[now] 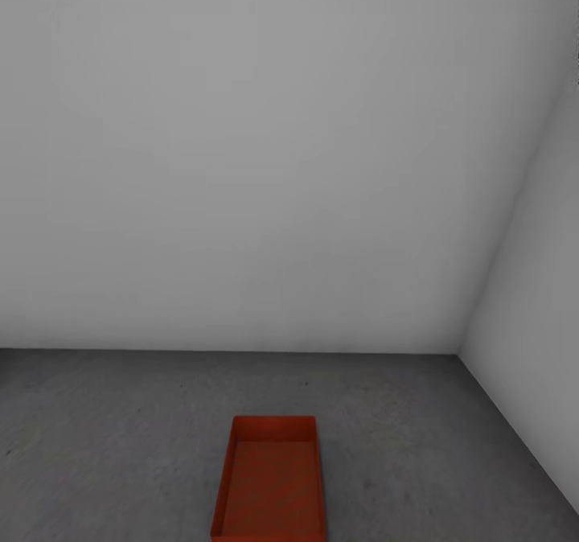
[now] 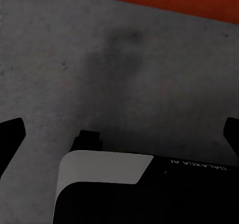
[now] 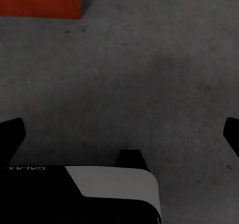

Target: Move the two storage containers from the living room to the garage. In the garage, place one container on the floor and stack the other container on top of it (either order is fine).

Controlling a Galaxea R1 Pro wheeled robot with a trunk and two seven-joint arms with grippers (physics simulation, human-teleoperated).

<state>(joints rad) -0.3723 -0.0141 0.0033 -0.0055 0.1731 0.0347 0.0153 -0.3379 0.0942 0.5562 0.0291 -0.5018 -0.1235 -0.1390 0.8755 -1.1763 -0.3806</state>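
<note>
Red-orange rectangular open-top plastic bin (image 1: 269, 482) sits empty on the dark grey concrete floor (image 1: 121, 429); both grippers' fingers (image 2: 11, 134) spread apart, unloaded; its twin should go squarely on top.

The only lettering I can read is "GALAXEA AI", printed in small pale characters on the black wrist housing (image 2: 196, 167) in my left wrist view. My right wrist view shows it cut short, "GALAX", on its black housing (image 3: 27, 168).

Container (image 1: 270, 482) on floor (image 1: 104, 437), front of wall (image 1: 241, 164), nr right corner.
</note>
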